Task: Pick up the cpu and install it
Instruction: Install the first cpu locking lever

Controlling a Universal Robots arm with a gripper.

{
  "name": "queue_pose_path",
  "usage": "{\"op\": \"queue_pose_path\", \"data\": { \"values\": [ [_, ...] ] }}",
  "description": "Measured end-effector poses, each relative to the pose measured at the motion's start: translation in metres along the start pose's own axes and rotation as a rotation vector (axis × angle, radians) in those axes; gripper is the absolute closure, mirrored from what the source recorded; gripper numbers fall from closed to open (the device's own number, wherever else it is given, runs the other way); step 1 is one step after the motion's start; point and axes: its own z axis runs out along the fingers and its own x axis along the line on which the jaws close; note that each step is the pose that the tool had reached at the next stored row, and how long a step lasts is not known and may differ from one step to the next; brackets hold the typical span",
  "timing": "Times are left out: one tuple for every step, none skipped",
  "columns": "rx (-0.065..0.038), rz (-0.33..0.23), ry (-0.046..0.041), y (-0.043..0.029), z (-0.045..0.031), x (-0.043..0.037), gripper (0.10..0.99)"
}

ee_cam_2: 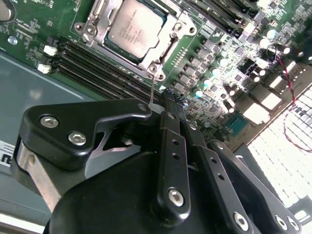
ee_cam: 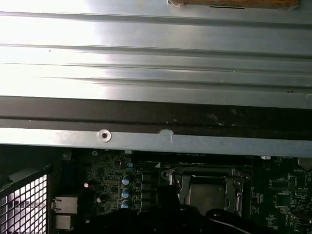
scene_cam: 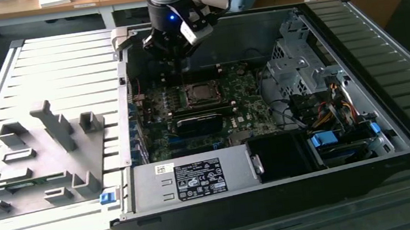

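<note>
The cpu lies flat in its socket on the green motherboard inside the open computer case. Its silver top sits within the socket's metal frame, and in the first wrist view the cpu appears low down. My gripper hangs over the board just behind the socket, near the case's back wall. In the second wrist view the gripper has its black fingers closed together. A thin metal rod runs from the socket's corner to beside the fingertips; whether it is gripped is unclear.
A grey fixture plate with upright blocks lies at the exterior view's left of the case. Inside the case are a power supply, a drive cage and bundled cables. The case wall rises close behind the socket.
</note>
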Motion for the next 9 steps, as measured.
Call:
{"op": "queue_pose_path", "data": {
  "values": [
    [0.0,0.0,0.0001,0.0,0.0,-0.0012,0.98],
    [0.0,0.0,0.0,0.0,0.0,-0.0025,0.98],
    [0.0,0.0,0.0,-0.0001,0.0001,-0.0038,0.98],
    [0.0,0.0,0.0,-0.0001,0.0001,-0.0053,0.98],
    [0.0,0.0,0.0001,-0.0001,0.0003,-0.0068,0.98],
    [0.0,0.0,0.0001,-0.0001,0.0005,-0.0082,0.98],
    [0.0,0.0,0.0,-0.0002,0.0007,-0.0099,0.98],
    [0.0,0.0,0.0,-0.0002,0.0009,-0.0115,0.98],
    [0.0,0.0,0.0,-0.0002,0.0011,-0.013,0.98]
  ]
}}
